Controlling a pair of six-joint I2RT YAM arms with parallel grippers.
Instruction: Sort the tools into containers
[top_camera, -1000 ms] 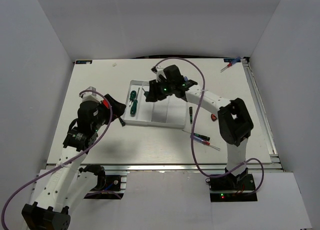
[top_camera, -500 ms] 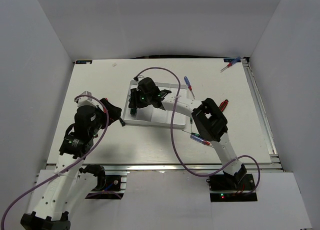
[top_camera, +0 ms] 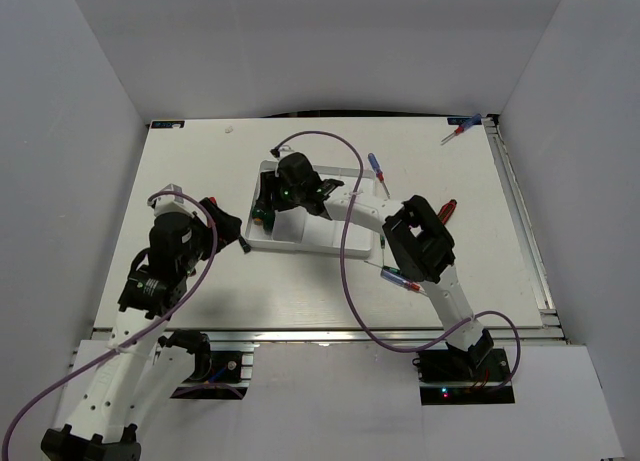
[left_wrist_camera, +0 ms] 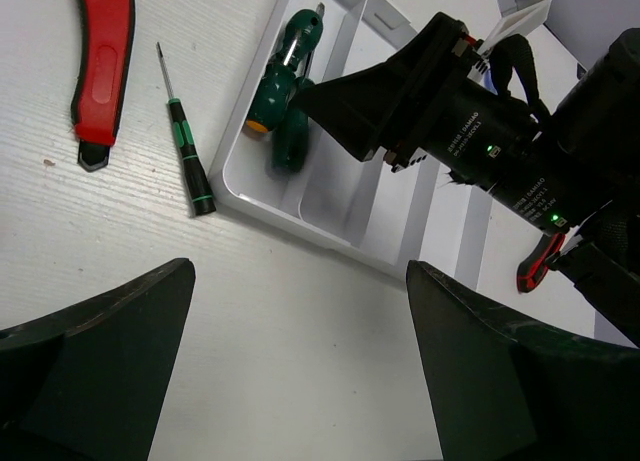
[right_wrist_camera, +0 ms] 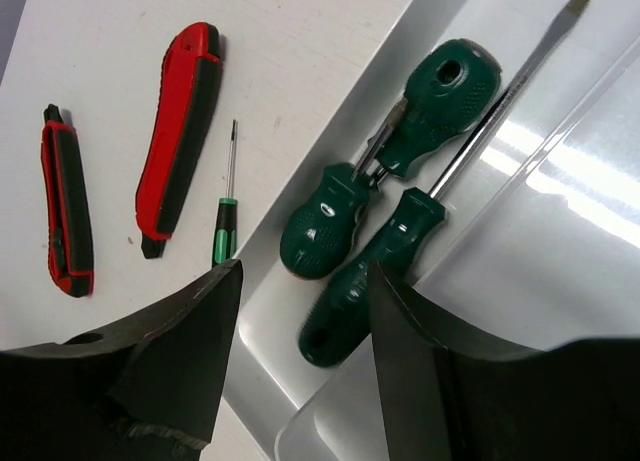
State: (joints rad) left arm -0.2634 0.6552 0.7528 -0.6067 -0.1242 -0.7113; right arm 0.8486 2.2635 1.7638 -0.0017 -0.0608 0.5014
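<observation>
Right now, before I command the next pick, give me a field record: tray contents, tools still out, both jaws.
Tray contents: three green-handled screwdrivers, all in one end compartment
Out, beside that end: two red-and-black utility knives, green-banded precision driver
Out, far side: blue-handled screwdriver, several more
Right jaws: open, empty, over those screwdrivers
Left jaws: open, empty, over bare table

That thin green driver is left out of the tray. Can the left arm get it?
Probably yes. The driver lies on bare table beside the tray, ahead of the left arm's open jaws; the right arm is over the tray, not it.
</observation>
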